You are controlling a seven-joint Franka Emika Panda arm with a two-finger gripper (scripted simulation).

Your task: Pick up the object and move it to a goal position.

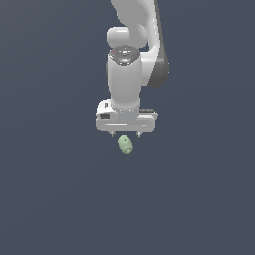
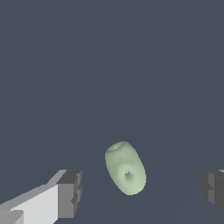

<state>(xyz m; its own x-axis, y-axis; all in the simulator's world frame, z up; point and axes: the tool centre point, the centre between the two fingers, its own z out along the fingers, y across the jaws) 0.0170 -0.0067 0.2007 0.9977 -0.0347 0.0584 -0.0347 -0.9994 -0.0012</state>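
Note:
The object [image 1: 125, 145] is a small pale green, lumpy egg-shaped blob lying on the dark grey surface. It also shows in the wrist view [image 2: 125, 168], between the two fingers. My white gripper [image 1: 125, 135] hangs above it, pointing down, with only its fingertips showing under the hand. The gripper is open in the wrist view [image 2: 142, 188]: one grey finger pad [image 2: 70, 194] stands on one side of the object and the other pad [image 2: 213, 188] far on the other side. Neither pad touches the object.
The dark grey surface [image 1: 55, 199] spreads flat all round with no other objects in view. The white arm [image 1: 134, 45] rises above the gripper toward the exterior view's top.

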